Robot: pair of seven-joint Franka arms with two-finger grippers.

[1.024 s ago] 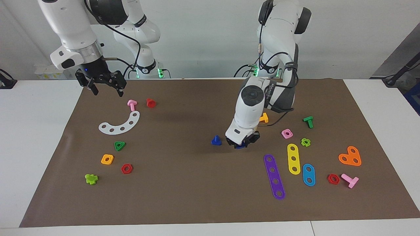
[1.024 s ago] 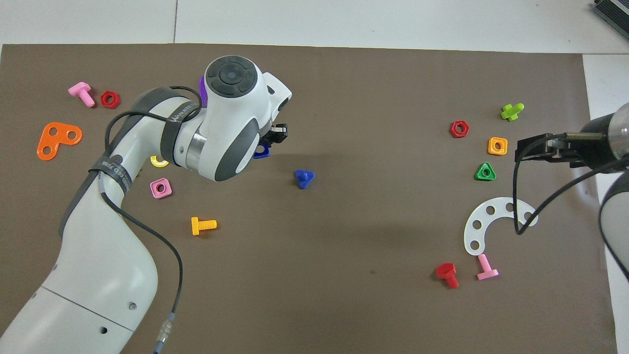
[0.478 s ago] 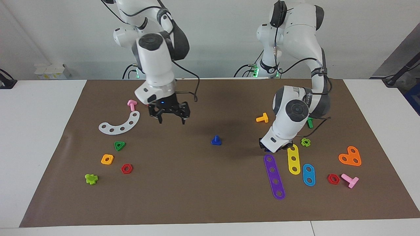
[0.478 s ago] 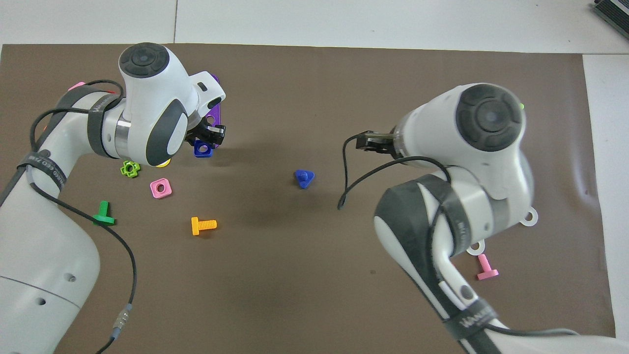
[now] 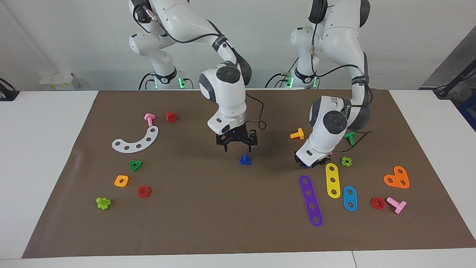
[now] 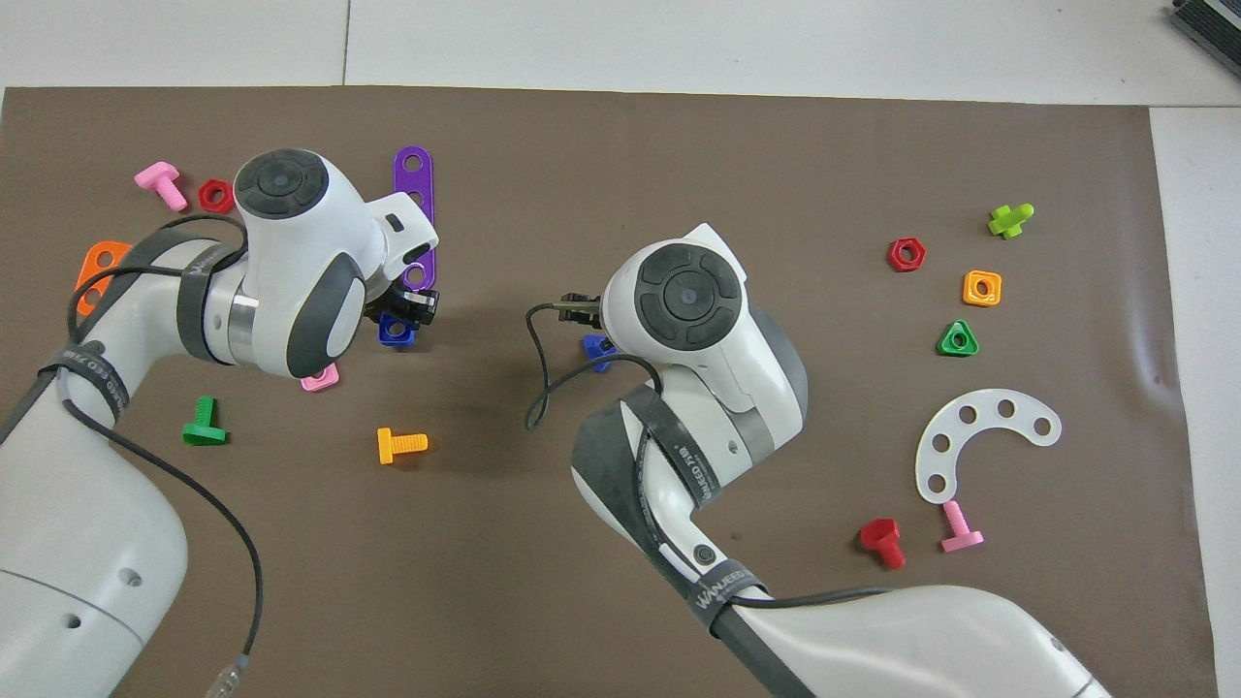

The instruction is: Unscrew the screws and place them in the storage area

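Right gripper [image 5: 237, 148] hangs low over the mat's middle, jaws released, fingers spread wide, nothing in them. The blue screw [image 5: 244, 159] stands on the brown mat [image 5: 208, 223] just under those fingertips, head down, shank up, a shade toward the left arm's end of the gap; tips not touching it, as far as I can tell. From overhead most of the screw shows beside the right arm's wrist, a cable across it.

On to the left gripper [image 5: 311, 163]: down at the mat, clenched on a blue square nut [image 6: 396, 330]. In the facing view the nut's nearly hidden under the wrist; overhead shows it sticking out beside the black fingers. Touching the mat or just off it, can't tell.

Round the left gripper: purple strip [image 5: 311, 200] and yellow strip [image 5: 333, 180] just beside it, farther from the robots; a lime cross piece [image 5: 346, 161] near it toward the left arm's end; orange bolt [image 5: 297, 134] nearer the robots.

Screw and nut sit well apart, open mat between them.
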